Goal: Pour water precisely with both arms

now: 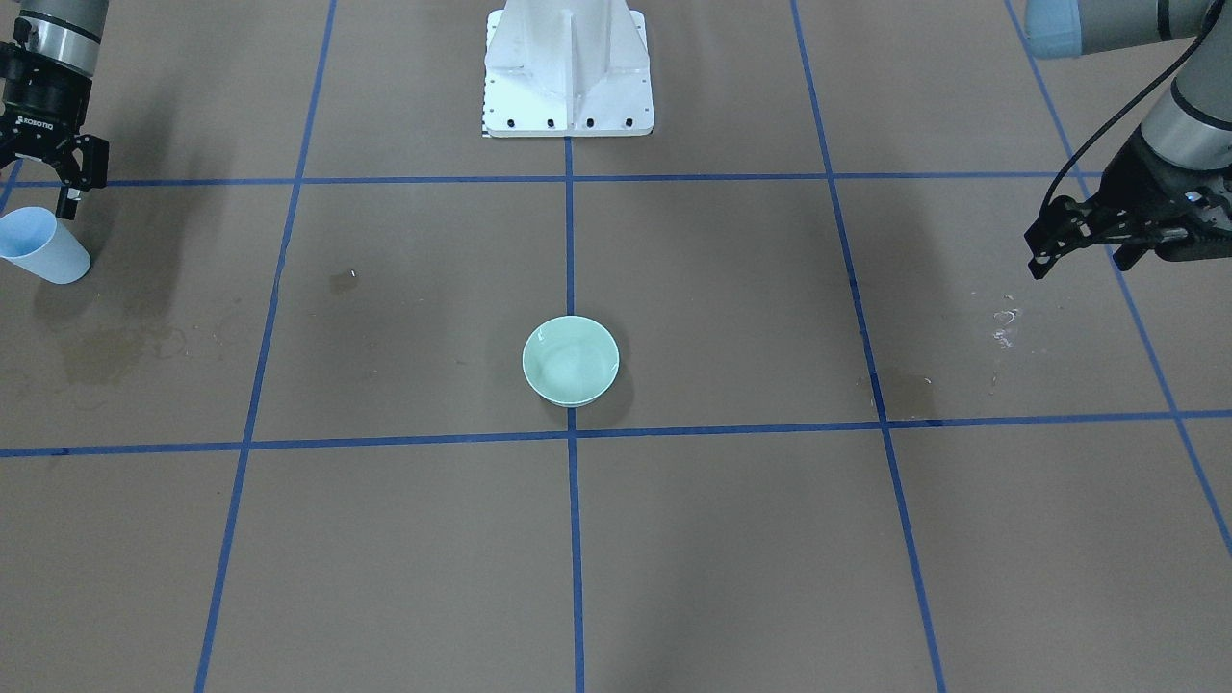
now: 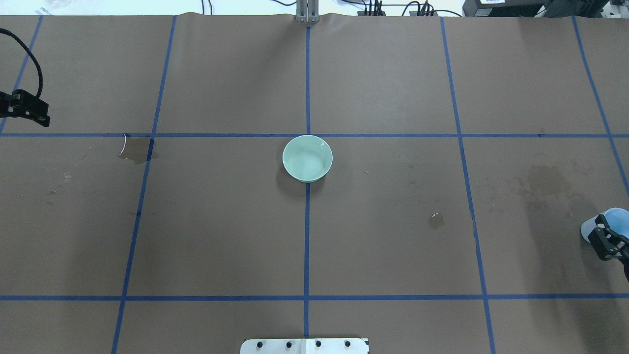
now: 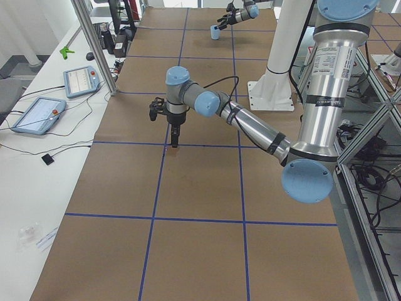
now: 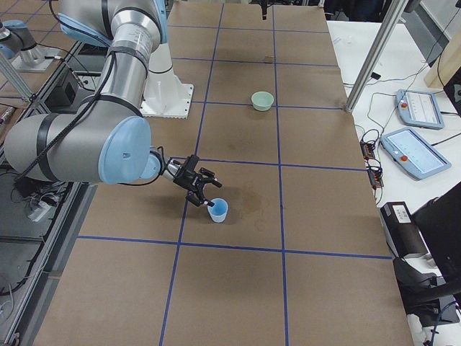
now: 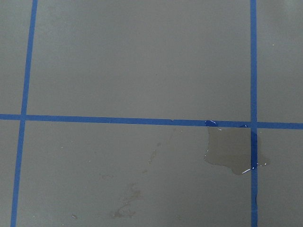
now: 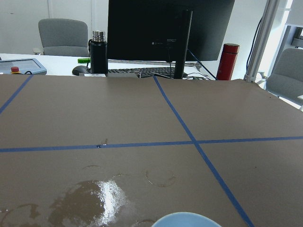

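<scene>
A pale blue cup (image 6: 182, 220) showed its rim closest, at the bottom edge of the right wrist view. The right gripper (image 4: 202, 192) hung with its jaws spread, one fingertip at the cup's rim, not clasping it. Water (image 6: 97, 198) lay as a shiny patch on the brown table (image 1: 731, 539) beside the cup. The left gripper (image 1: 1070, 245) hovered above a second puddle (image 5: 230, 153); it stood fully open. A green bowl (image 1: 571, 361) sat mid-table, well apart from both grippers.
</scene>
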Motion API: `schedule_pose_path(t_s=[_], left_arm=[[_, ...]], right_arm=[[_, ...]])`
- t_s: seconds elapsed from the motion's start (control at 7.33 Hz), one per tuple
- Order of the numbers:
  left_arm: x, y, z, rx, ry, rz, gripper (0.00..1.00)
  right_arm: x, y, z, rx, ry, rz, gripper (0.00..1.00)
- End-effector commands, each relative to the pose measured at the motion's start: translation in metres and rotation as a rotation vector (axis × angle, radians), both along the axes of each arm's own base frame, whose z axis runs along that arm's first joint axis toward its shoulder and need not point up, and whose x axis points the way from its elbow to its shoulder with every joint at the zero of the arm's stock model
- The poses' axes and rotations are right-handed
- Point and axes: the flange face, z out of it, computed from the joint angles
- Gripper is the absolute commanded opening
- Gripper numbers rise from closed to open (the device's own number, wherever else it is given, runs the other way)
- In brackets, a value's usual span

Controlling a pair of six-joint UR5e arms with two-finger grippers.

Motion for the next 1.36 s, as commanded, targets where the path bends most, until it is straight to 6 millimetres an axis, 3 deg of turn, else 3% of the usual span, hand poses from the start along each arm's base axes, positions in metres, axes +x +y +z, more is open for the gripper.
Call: schedule_pose_path(t_s=[0.0, 0.14, 0.27, 0.55, 0.82, 0.95, 1.09, 1.23], left_arm=[[0.006, -0.009, -0.023, -0.003, 0.029, -0.044, 1.0], [0.01, -0.016, -0.043, -0.004, 0.056, -0.081, 1.0], [0.02, -0.019, -0.064, -0.033, 0.1, -0.122, 1.0], [0.112, -0.008, -0.14, -0.153, 0.247, -0.081, 1.0], [0.187, -0.006, -0.208, -0.226, 0.303, -0.087, 1.0], [0.223, -0.001, -0.234, -0.22, 0.311, -0.107, 1.0], [0.274, -0.003, -0.255, -0.208, 0.317, -0.162, 1.0], [0.321, -0.013, -0.255, -0.206, 0.316, -0.183, 1.0]], right_arm=[[0.016, -0.026, -0.058, -0.06, 0.067, 0.007, 0.99], [0.019, -0.049, -0.085, -0.103, 0.087, 0.016, 0.99], [0.015, -0.059, -0.095, -0.109, 0.094, 0.011, 0.99], [0.011, -0.074, -0.109, -0.132, 0.094, -0.001, 0.99], [0.024, -0.101, -0.126, -0.174, 0.136, -0.034, 0.99], [0.03, -0.12, -0.139, -0.197, 0.134, -0.059, 0.99], [0.036, -0.135, -0.149, -0.201, 0.15, -0.083, 0.99], [0.039, -0.143, -0.154, -0.204, 0.164, -0.105, 0.99]])
